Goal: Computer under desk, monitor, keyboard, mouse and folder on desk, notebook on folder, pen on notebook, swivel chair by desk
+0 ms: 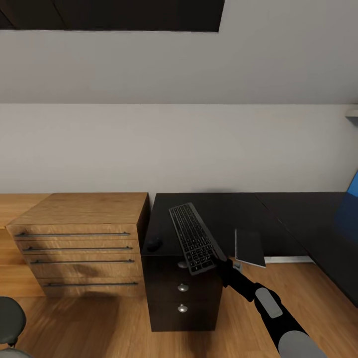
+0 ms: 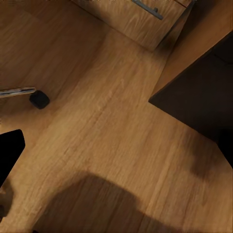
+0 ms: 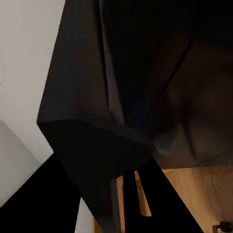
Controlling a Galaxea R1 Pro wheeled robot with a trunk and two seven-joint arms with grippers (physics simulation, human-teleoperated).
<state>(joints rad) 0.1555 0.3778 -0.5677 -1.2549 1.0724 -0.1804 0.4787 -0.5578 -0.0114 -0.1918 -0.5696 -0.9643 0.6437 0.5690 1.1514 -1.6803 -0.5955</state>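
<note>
The keyboard (image 1: pixel 194 237), clamped at its near end by our right gripper (image 1: pixel 222 262), wants lowering flat onto the desk (image 1: pixel 238 209), clear of the mouse (image 1: pixel 153 243).

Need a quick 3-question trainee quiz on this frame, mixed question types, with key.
1. True or false: the keyboard lies flat on the wooden drawer chest.
2. Multiple choice: the mouse sits (A) on the floor, (B) on the desk near its left front corner, (C) on the chest.
3. Fill in: the arm reaching to the keyboard's near end is the robot's ____ arm.

Key
1. False. It is over the black desk, with its near end at the right gripper.
2. B.
3. Right.
</note>
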